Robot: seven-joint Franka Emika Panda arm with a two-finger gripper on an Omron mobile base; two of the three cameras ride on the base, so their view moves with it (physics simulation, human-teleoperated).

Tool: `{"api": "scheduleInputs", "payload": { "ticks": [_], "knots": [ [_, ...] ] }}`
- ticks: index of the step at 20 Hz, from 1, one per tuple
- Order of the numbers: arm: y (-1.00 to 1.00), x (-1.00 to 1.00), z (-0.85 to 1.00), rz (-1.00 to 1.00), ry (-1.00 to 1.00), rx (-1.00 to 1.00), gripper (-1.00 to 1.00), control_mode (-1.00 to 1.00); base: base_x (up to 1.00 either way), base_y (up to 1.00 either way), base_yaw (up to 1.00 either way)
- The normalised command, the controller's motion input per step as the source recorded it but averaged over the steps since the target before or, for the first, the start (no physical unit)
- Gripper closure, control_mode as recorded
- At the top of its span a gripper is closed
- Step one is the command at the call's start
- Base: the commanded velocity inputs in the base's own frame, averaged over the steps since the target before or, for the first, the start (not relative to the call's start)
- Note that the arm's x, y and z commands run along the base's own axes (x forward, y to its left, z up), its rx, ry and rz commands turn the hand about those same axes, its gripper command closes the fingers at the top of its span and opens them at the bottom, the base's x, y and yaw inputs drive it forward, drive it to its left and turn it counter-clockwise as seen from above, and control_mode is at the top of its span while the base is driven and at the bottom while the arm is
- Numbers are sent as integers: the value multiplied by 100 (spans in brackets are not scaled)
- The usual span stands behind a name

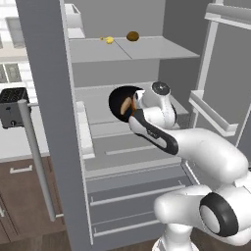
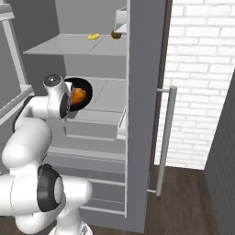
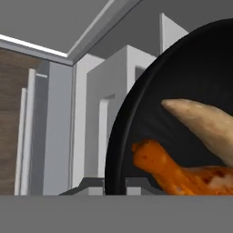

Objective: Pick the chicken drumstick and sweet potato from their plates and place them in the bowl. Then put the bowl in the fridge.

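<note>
My gripper [image 1: 133, 112] [image 2: 69, 99] [image 3: 111, 186] is shut on the rim of the glossy black bowl [image 1: 119, 99] [image 2: 86, 90] [image 3: 150, 104]. The bowl hangs tilted inside the open fridge [image 1: 147, 54] [image 2: 140, 114], just above its middle shelf. In the bowl lie the orange chicken drumstick [image 1: 126, 106] [image 2: 79, 95] [image 3: 173, 170] and, beside it, the pale tan sweet potato [image 3: 205, 123]. The plates are out of view.
On the upper shelf sit a small yellow item [image 1: 109, 39] [image 2: 93, 36] and a brown round one [image 1: 133, 36] [image 2: 116, 34]. Door shelves [image 1: 211, 112] jut in at the right. The door's long bar handle [image 1: 37, 162] [image 2: 165, 137] stands outside, with a toaster [image 1: 12, 107] beyond.
</note>
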Motion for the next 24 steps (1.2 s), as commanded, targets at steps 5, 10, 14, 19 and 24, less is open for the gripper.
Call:
{"api": "scheduleInputs", "payload": {
  "ticks": [5, 10, 14, 19, 24],
  "knots": [
    [3, 54, 5, 0, 3, -3, 100, -100, 0, 0, 0],
    [0, 44, -12, 0, 2, -3, 100, -100, 0, 0, 0],
    [0, 15, -40, 0, -8, -2, 100, -100, 0, 0, 0],
    [0, 2, -46, 0, -16, 0, 100, -100, 0, 0, 0],
    [0, 38, -2, 0, -3, 0, 100, -100, 0, 0, 0]
  ]
}}
